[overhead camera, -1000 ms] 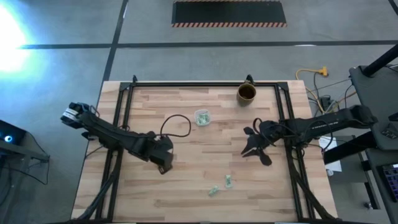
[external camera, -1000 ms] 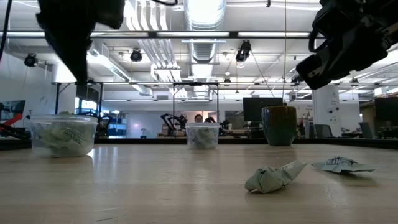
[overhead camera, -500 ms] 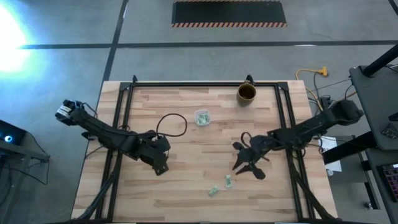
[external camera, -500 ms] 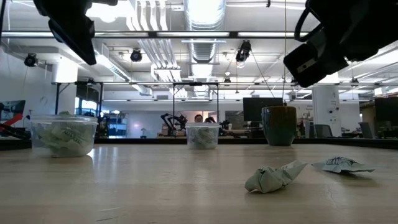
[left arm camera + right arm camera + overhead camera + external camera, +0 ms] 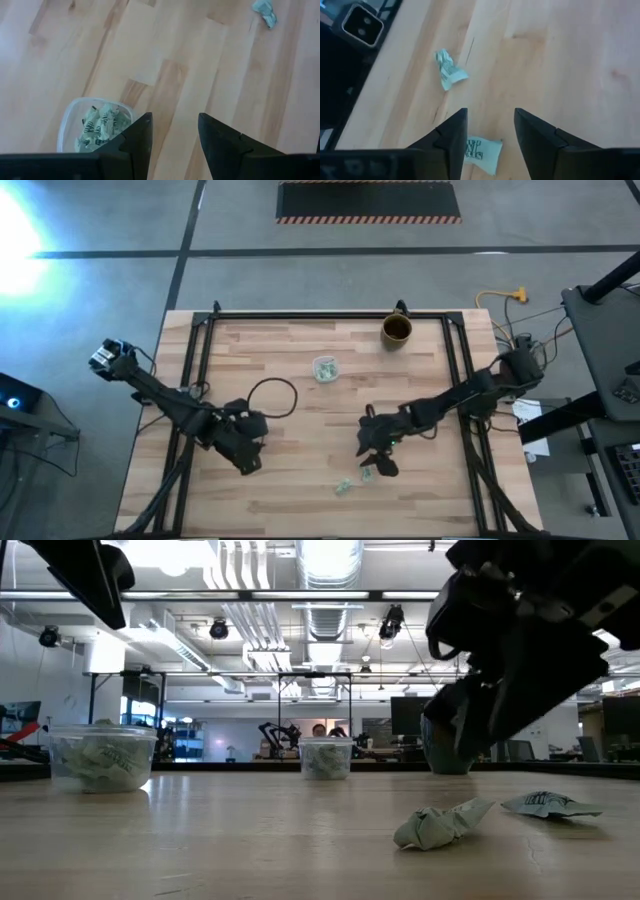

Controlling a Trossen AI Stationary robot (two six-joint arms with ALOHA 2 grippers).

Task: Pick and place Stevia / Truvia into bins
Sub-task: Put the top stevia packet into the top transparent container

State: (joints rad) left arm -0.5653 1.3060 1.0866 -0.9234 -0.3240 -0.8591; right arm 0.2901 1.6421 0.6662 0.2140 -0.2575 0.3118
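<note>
- Pale wooden table (image 5: 300, 355), framed by black rails, is standing on a grey floor; the low view is looking across it into a large hall with ceiling ducts and lamps.
- Right gripper (image 5: 370, 461) is hovering low over the front middle of the table, its fingers (image 5: 451, 131) spread apart and holding nothing.
- One flat Stevia sachet (image 5: 482, 151) is lying directly beneath the gap between the right fingers; in the high view it is showing just beside the gripper tip (image 5: 366, 473).
- Second, crumpled sachet (image 5: 449, 70) is lying a little apart from the first, nearer the table's front edge (image 5: 343, 486); in the low view it is sitting crumpled in the foreground (image 5: 438, 824), with the flat one beside it (image 5: 551, 804).
- Left gripper (image 5: 243, 455) is waiting over the left half of the table, its fingers (image 5: 137, 135) parted and empty.
- One clear bin (image 5: 90, 127), partly filled with sachets, is sitting just beneath the left gripper; it is appearing at the left of the low view (image 5: 102, 756).
- Second clear bin (image 5: 324, 368), also holding sachets, is standing near the table's middle toward the back (image 5: 326, 757).
- Brown mug (image 5: 396, 330) is standing at the back, well apart from both bins.
</note>
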